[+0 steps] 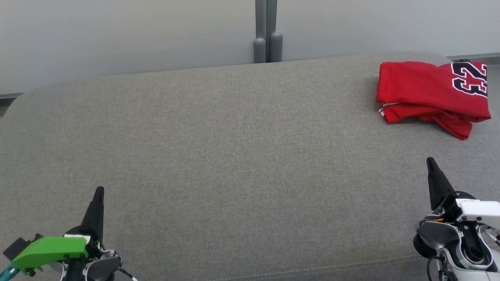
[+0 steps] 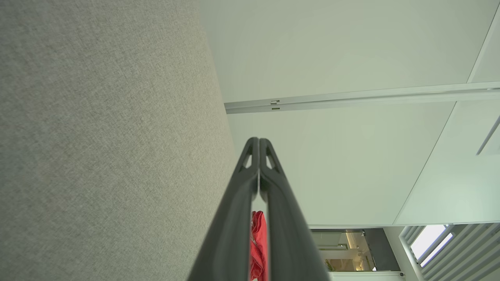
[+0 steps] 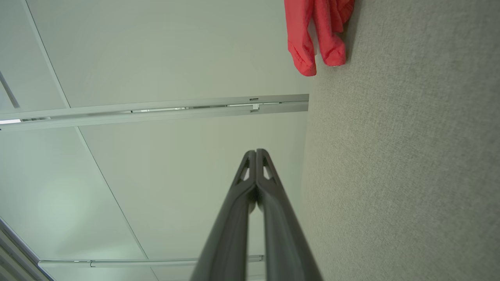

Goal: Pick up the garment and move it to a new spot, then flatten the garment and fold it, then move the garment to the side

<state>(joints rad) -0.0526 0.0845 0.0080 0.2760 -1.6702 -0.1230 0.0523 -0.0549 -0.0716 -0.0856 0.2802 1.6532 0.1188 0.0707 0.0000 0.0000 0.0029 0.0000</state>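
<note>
1. Head view: the folded red jersey with black-and-white numerals (image 1: 425, 95) lies at the far right of the grey woven padded surface (image 1: 234, 148). I judge it is set aside there as the last step asks. My left gripper (image 1: 99, 191) and right gripper (image 1: 431, 162) rest low near the front edge, well apart from it.
2. Left wrist view: my dark fingers meet at the tips, holding nothing.
3. Right wrist view: these fingers are also pressed together and empty, with the jersey ahead. Both seem parked because the work looks done.

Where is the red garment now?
In the head view, the red garment lies at the far right of the grey surface, beyond the right end effector.
</note>
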